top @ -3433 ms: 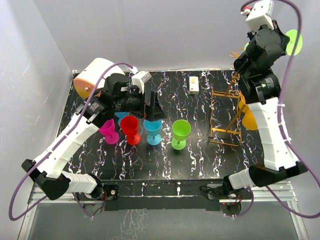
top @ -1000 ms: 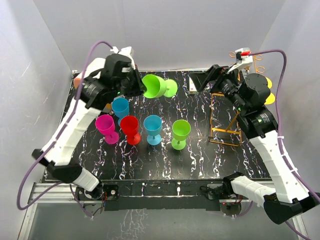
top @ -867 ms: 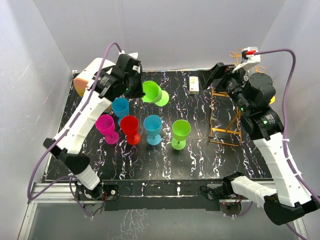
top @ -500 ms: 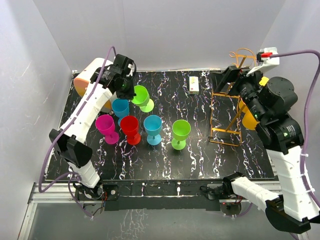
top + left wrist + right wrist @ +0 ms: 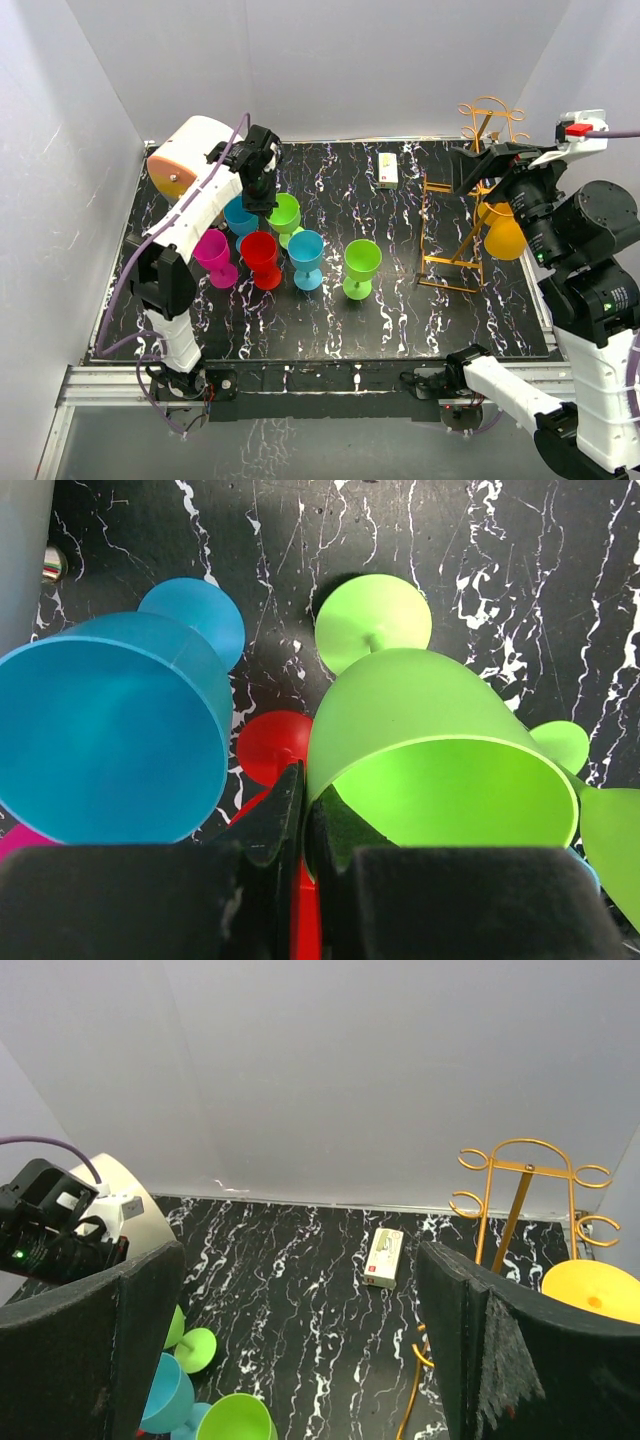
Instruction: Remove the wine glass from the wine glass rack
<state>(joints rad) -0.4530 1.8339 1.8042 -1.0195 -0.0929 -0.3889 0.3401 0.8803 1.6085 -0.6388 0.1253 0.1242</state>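
The wine glass rack (image 5: 462,205) of thin orange-gold wire stands at the right of the table, its curled loops (image 5: 516,1165) showing in the right wrist view. An orange-yellow wine glass (image 5: 503,232) (image 5: 594,1295) hangs on it. My right gripper (image 5: 482,166) (image 5: 300,1355) hovers high beside the rack's top, open and holding nothing. My left gripper (image 5: 269,193) (image 5: 303,810) is shut on the rim of a tilted lime-green wine glass (image 5: 285,212) (image 5: 440,770). That glass's foot (image 5: 372,625) is low over the table, between the blue and red glasses.
A magenta glass (image 5: 215,255), a red glass (image 5: 260,250), two blue glasses (image 5: 305,250) (image 5: 240,213) and another green glass (image 5: 362,262) stand at left centre. A cream-and-orange drum (image 5: 185,150) sits back left. A small white box (image 5: 388,168) lies near the back wall.
My left arm has carried the lime-green glass from mid-air down in among the standing glasses. My right arm has drawn back to the right and come down a little, now open.
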